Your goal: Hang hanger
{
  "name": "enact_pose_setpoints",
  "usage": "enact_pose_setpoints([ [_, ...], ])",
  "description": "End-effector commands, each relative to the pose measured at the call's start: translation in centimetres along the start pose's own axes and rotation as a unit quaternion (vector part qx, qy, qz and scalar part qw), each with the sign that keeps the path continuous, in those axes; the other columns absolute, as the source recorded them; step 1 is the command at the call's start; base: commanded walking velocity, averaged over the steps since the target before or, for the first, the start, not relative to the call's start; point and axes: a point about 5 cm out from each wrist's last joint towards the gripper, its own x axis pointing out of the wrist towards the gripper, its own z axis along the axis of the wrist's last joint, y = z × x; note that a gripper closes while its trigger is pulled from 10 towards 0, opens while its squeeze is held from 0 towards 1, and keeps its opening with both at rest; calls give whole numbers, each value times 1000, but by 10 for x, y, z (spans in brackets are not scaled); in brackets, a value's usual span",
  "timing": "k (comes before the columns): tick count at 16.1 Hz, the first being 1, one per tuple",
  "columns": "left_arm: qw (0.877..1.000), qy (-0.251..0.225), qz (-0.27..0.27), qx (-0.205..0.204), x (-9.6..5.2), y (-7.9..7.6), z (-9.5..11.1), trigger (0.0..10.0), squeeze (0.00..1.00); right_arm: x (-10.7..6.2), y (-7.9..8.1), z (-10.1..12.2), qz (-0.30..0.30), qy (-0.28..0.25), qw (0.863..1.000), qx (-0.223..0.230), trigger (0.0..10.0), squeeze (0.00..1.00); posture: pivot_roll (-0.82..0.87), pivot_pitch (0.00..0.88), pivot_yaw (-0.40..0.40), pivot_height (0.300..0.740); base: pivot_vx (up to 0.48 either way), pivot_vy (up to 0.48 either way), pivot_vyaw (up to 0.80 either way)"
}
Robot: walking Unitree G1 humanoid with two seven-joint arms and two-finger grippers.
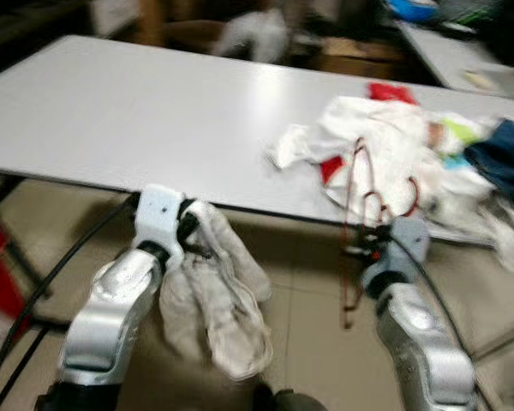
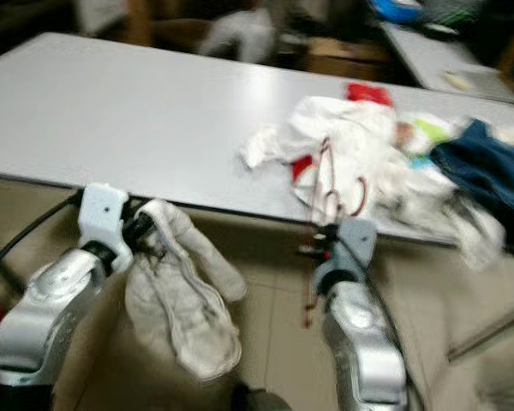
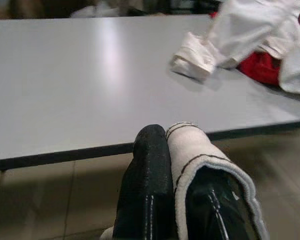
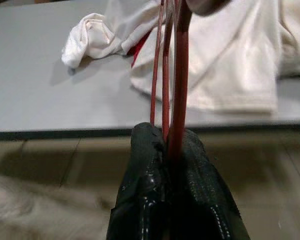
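Below the table's [image 1: 111, 120] near edge, my right gripper [image 4: 167, 145] clamps the red wire hanger [image 1: 353, 231], upright before the clothes pile [image 1: 394, 145]; my left gripper [image 3: 182, 150] pinches a white garment [image 1: 214, 300].

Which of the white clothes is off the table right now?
The white garment hanging from the left gripper, below the table edge. The other white clothes lie on the tabletop.

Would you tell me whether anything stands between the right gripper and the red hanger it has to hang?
Nothing visible does: the right gripper is shut on the red hanger, held by the table edge. The left gripper holds a white garment.
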Motion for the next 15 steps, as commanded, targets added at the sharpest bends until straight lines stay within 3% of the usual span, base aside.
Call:
enact_pose_setpoints([
  [1,999,-37,-9,8,1,-3,15,10000,0,-2,-6,3,-10,-6,1000,-3,10000,0,71,34,-37,740,0,322,-800],
  [6,999,-33,-10,9,1,-4,14,10000,0,-2,-5,3,-10,-3,1000,-1,10000,0,74,40,-38,740,0,325,-800],
  [15,999,-31,-12,17,0,-2,15,10000,0,2,5,5,24,-20,999,-28,10000,0,88,24,-36,740,0,324,0],
])
